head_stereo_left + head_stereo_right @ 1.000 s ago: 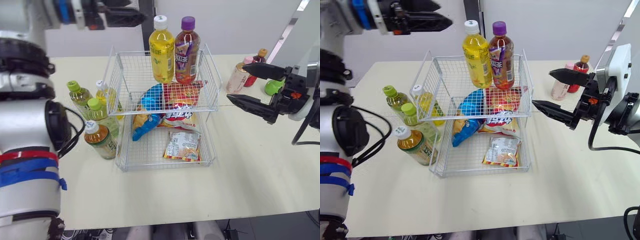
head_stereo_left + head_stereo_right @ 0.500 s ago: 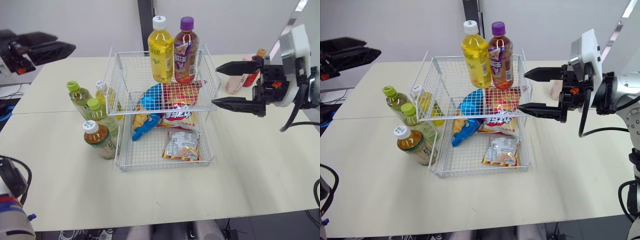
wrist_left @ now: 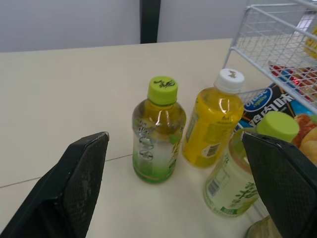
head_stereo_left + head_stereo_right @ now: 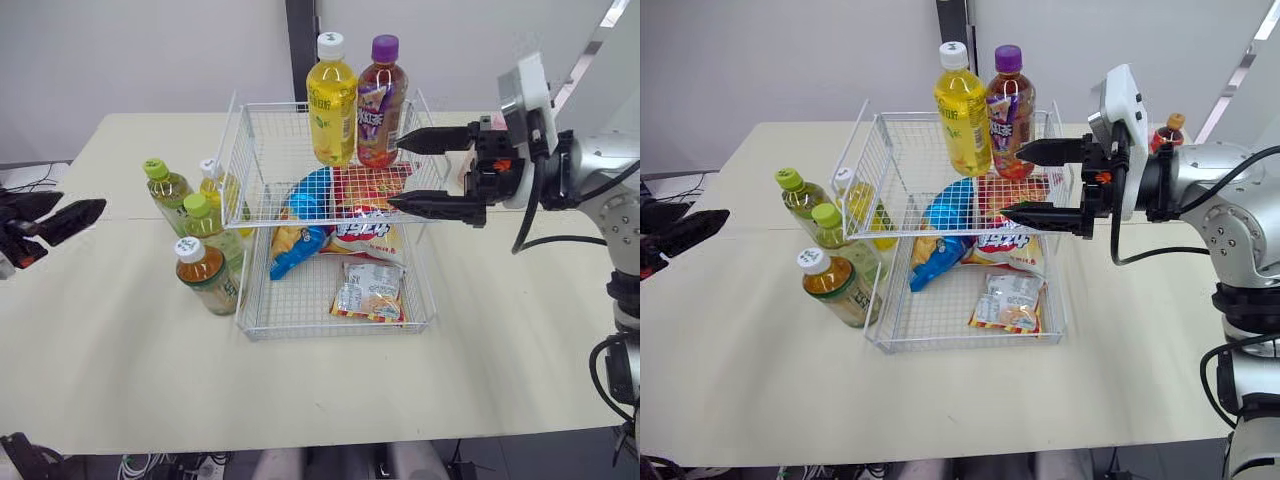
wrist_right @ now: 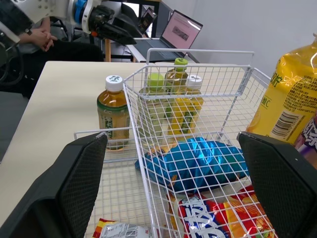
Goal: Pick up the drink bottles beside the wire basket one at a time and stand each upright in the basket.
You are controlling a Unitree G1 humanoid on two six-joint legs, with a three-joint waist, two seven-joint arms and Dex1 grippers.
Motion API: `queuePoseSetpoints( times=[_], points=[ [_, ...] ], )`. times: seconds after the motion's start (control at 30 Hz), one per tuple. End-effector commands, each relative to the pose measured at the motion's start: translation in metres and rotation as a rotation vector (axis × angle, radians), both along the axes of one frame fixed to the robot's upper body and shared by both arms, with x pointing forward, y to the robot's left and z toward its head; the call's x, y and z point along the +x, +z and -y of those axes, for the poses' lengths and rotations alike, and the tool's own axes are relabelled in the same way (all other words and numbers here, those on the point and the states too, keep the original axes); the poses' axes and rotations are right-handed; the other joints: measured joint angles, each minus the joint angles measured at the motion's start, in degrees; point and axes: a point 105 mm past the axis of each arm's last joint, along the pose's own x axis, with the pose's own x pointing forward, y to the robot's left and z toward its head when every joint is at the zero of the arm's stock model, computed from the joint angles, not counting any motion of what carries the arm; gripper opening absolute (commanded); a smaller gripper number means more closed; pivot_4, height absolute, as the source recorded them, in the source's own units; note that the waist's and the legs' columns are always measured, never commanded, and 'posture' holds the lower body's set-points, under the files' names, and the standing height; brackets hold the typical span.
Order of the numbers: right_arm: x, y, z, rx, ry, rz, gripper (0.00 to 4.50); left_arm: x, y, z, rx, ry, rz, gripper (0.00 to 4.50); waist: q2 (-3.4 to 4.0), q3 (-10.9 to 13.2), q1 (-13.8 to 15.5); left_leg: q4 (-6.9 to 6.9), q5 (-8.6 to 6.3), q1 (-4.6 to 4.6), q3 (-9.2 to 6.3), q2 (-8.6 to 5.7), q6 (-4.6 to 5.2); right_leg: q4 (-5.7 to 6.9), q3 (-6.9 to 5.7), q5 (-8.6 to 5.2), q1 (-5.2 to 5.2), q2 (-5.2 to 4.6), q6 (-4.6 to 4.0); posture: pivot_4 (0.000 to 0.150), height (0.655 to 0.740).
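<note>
Left end effector (image 4: 78,204) spread, empty. 4 upright bottles (image 4: 165,190) at its 3 o'clock, beside wire basket (image 4: 300,322). Right end effector (image 4: 394,173) spread, farther.

Silver arm (image 4: 1232,195), black-fingered right gripper (image 4: 1010,182)

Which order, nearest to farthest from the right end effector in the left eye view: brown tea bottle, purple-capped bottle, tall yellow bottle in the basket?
1. Purple-capped bottle, top tier, beside the right end effector.
2. Tall yellow bottle, just left of it.
3. Brown tea bottle, outside the basket, robot's left.
</note>
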Motion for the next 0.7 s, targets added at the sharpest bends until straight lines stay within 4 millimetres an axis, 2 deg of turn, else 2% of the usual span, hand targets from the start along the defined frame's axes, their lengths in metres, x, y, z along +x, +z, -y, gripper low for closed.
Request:
queuePoseSetpoints(
  times=[0.03, 0.33, 0.43, 0.6, 0.7],
  points=[
    [-0.007, 0.012, -0.001, 0.006, -0.007, 0.06, 4.5, -0.009, 0.015, 0.0, 0.049, 0.04, 0.096, 4.46, 0.0, 0.0, 0.2, 0.0, 0.0, 0.0, 0.0, 0.0, 0.0, 0.0, 0.0, 0.0, 0.0, -0.01, 0.0, 0.15, 0.74],
    [-0.01, 0.011, -0.005, 0.001, -0.003, 0.063, 4.5, -0.011, -0.002, 0.002, 0.028, 0.104, 0.085, 4.46, 0.0, 0.0, 0.3, -0.03, 0.0, 0.04, 0.03, 0.0, 0.0, 0.0, 0.03, 0.03, 0.01, -0.03, -0.02, 0.15, 0.74],
    [-0.008, 0.01, -0.006, -0.001, -0.01, 0.067, 4.5, -0.01, -0.008, 0.009, 0.021, 0.09, 0.072, 4.46, 0.0, 0.0, 0.3, -0.03, -0.01, 0.04, 0.03, 0.03, 0.0, 0.0, 0.02, 0.03, 0.01, -0.02, -0.02, 0.15, 0.74],
    [-0.009, 0.009, -0.01, -0.004, -0.006, 0.074, 4.5, 0.005, -0.01, 0.016, 0.003, 0.094, 0.075, 4.46, -0.01, 0.0, 0.4, -0.02, 0.0, 0.04, 0.01, 0.03, 0.0, 0.0, -0.03, 0.04, 0.02, 0.0, -0.03, 0.15, 0.74],
    [-0.011, 0.008, -0.011, -0.002, -0.005, 0.077, 4.5, 0.023, -0.007, 0.024, -0.031, 0.091, 0.098, 4.46, -0.03, 0.0, 0.6, -0.01, 0.0, 0.04, -0.03, -0.05, 0.0, 0.0, -0.07, 0.04, 0.07, 0.02, -0.02, 0.15, 0.74]
  ],
)
